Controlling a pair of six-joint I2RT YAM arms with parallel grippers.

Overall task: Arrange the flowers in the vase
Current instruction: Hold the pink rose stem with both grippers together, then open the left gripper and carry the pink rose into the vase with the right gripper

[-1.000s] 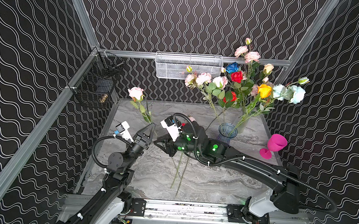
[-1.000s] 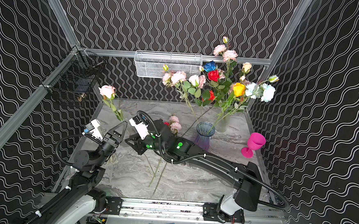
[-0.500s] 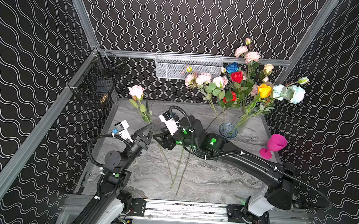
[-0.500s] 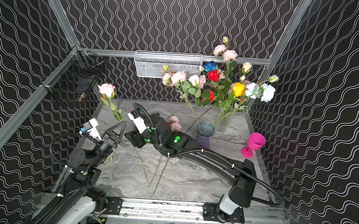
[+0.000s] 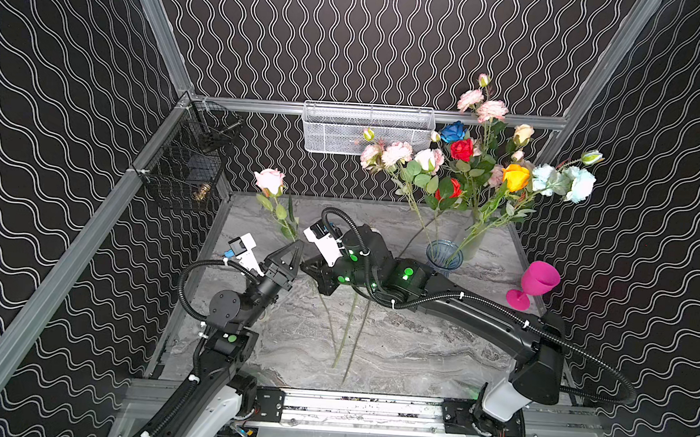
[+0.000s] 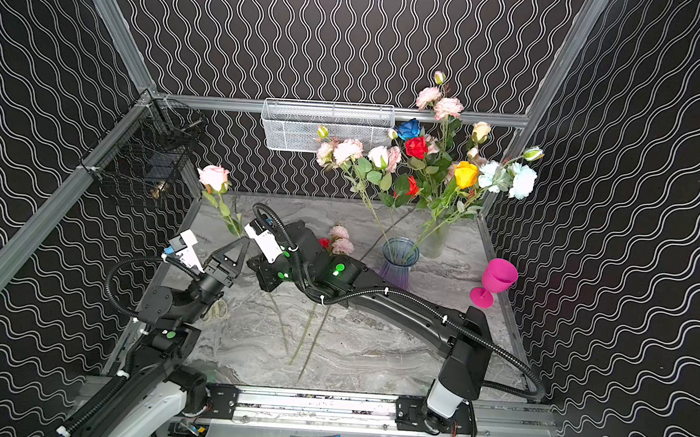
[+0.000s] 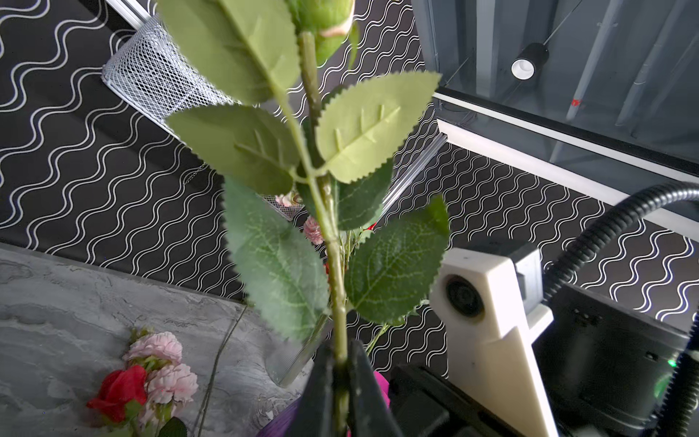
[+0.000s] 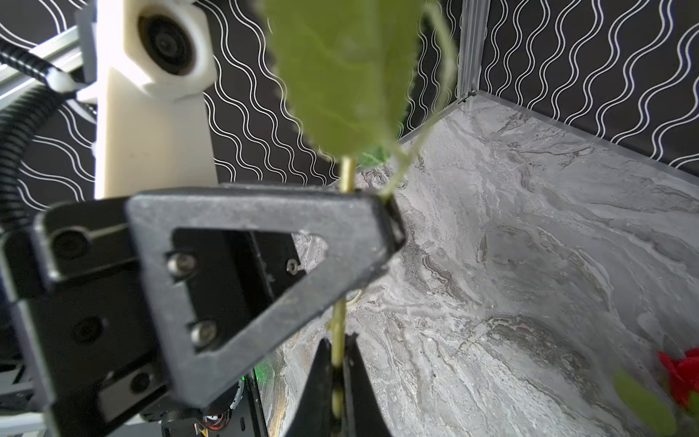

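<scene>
In both top views the two arms meet left of centre over the grey marbled table, sharing one pink rose on a long green leafy stem. The left claw sits on that stem just above the right claw. The other flowers stand in the ribbed blue-tinted glass vase and the clear glass vase behind it, well apart at the back right. Pink and red blooms lying on the table show in a top view just past the right arm.

The left wrist view has the stem running up between its claw's narrow-set jaws, with leaves fanned just above. Whether they pinch it or only flank it, I cannot tell.

The right wrist view settles what the top views hide: the right claw is closed on the bare stem, directly under the left claw's triangular finger.

This looks like a handover. The left claw should part fully and back away clear of the leaves before the right arm moves. After that, the top-heavy rose wants carrying upright, stem end guided into the vase mouth.
</scene>
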